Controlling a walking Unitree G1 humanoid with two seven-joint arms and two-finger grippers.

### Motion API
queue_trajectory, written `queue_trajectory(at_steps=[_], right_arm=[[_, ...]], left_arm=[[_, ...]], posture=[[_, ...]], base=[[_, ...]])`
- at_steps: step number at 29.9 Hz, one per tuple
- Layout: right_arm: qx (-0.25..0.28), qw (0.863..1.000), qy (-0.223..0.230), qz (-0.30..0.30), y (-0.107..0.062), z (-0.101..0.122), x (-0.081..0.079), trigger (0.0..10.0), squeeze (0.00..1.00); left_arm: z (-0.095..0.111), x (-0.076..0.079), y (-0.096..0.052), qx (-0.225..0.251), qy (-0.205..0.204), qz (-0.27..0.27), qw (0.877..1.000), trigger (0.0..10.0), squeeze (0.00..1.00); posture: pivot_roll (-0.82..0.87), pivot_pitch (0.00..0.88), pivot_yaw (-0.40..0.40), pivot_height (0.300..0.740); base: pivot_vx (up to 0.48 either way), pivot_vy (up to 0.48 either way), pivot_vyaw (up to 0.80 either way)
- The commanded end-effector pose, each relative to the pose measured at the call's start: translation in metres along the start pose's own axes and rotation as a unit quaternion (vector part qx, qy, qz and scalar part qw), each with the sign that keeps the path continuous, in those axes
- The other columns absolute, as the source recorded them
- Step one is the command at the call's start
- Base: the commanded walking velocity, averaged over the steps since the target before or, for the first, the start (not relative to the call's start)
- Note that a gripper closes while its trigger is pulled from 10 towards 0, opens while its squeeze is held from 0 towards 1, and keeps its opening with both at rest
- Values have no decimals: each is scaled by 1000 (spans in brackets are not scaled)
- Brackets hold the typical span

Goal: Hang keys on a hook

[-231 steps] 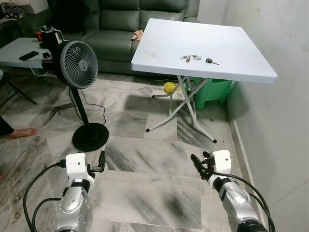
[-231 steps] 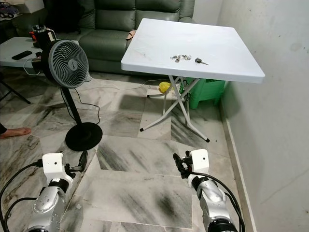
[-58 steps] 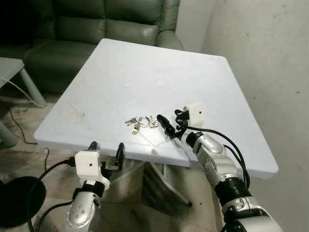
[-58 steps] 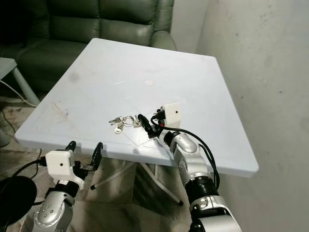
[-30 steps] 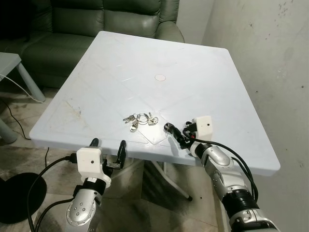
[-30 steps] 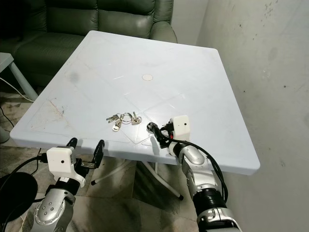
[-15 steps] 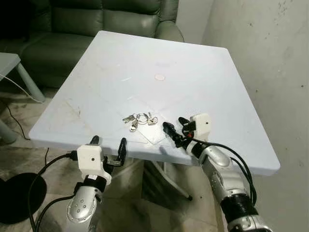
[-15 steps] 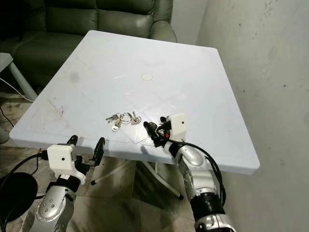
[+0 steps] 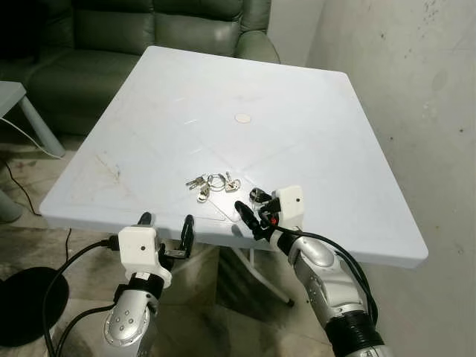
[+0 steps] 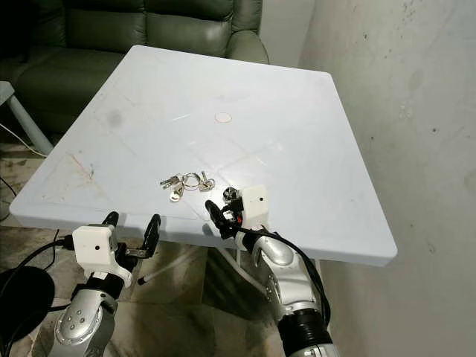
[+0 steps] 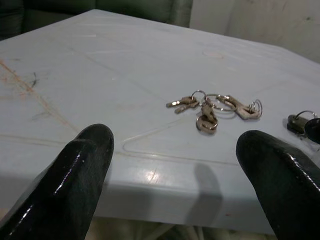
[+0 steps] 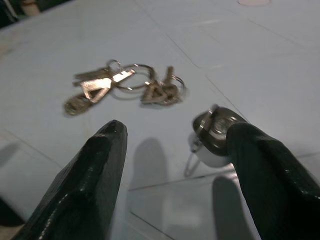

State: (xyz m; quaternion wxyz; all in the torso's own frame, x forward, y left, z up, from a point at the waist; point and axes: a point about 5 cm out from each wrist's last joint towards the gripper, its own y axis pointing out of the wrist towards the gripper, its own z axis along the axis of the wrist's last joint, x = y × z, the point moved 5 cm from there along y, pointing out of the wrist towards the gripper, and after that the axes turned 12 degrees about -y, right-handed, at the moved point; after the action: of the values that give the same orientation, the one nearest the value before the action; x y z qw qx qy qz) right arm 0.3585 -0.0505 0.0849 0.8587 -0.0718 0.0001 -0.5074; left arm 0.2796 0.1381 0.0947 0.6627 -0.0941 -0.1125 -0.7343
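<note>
A bunch of silver keys (image 9: 212, 183) on rings lies near the front edge of the white table (image 9: 312, 126). Just right of it lies a single black-headed key (image 12: 216, 129). My right gripper (image 9: 248, 201) is open and low over the table, with the black-headed key lying between its fingers, close to one fingertip (image 12: 242, 135); the bunch (image 12: 125, 82) sits just beyond. My left gripper (image 9: 165, 225) is open, at and just above the table's front edge, facing the bunch (image 11: 212, 107). I see no hook.
A green sofa (image 9: 149, 30) stands behind the table. A pale wall (image 9: 416, 74) runs close along the table's right side. A low grey table (image 9: 9, 97) is at the left, and a black fan base (image 9: 18, 316) sits on the floor at the lower left.
I have walked up to the table since the earliest frames. In the last second my right gripper moved left, toward the keys, and the black-headed key now lies between its fingers.
</note>
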Motion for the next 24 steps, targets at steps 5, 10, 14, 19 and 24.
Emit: queue_trajectory(at_steps=[5, 10, 14, 19, 24], right_arm=[[-9, 1000, -8, -14, 2, 2, -2, 9098, 0], [-16, 999, 1, -28, 5, 3, -3, 8039, 0], [0, 1000, 5, -25, 6, 9, -7, 4824, 0], [15, 999, 16, -26, 9, 16, -10, 3098, 0], [10, 999, 11, -28, 12, 18, -12, 10000, 0]], left_arm=[[1, 1, -1, 1, 2, 2, 1000, 10000, 0], [1, 0, -4, 1, 1, 4, 1000, 10000, 0], [1, 0, -4, 1, 2, 6, 1000, 10000, 0], [1, 1, -3, 3, 2, 5, 1000, 10000, 0], [1, 1, -3, 4, 1, 6, 1000, 10000, 0]], posture=[[39, 111, -99, 740], [50, 115, -100, 740], [54, 111, -103, 740], [58, 107, -107, 740], [60, 104, -108, 740]], base=[[0, 0, 0], [0, 0, 0], [0, 0, 0], [0, 0, 0], [0, 0, 0]])
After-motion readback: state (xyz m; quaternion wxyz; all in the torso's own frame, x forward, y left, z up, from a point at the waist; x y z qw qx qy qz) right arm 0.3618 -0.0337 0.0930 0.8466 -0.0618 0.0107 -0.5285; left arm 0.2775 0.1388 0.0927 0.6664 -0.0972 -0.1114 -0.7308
